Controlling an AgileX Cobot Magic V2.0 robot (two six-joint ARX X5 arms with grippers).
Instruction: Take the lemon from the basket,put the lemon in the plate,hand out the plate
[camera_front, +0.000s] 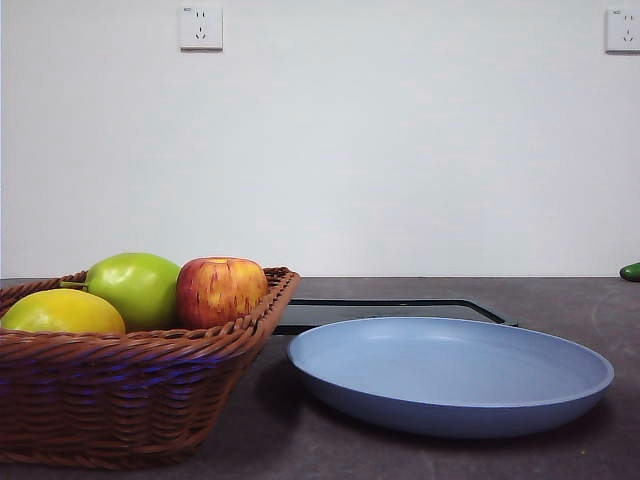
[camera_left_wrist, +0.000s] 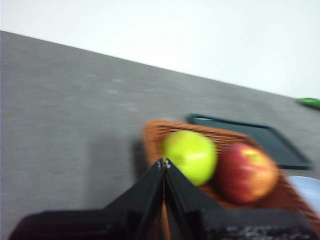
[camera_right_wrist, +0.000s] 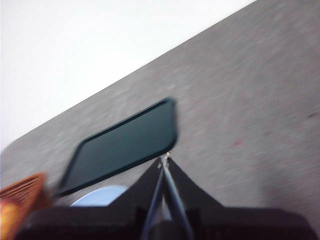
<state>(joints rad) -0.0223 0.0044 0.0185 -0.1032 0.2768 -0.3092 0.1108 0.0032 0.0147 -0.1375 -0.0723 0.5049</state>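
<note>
The yellow lemon (camera_front: 62, 312) lies in the near left part of the brown wicker basket (camera_front: 120, 400), next to a green apple (camera_front: 135, 285) and a red-yellow apple (camera_front: 220, 290). The light blue plate (camera_front: 450, 375) sits empty on the table right of the basket. Neither gripper shows in the front view. In the blurred left wrist view, my left gripper (camera_left_wrist: 164, 163) is shut and empty above the basket (camera_left_wrist: 155, 131), near the green apple (camera_left_wrist: 190, 156); the lemon is hidden there. My right gripper (camera_right_wrist: 164, 160) is shut and empty above the table near the plate (camera_right_wrist: 100, 195).
A flat black tray (camera_front: 390, 310) lies behind the plate and shows in the right wrist view (camera_right_wrist: 125, 145). A small green thing (camera_front: 630, 271) lies at the far right table edge. A white wall stands behind the table.
</note>
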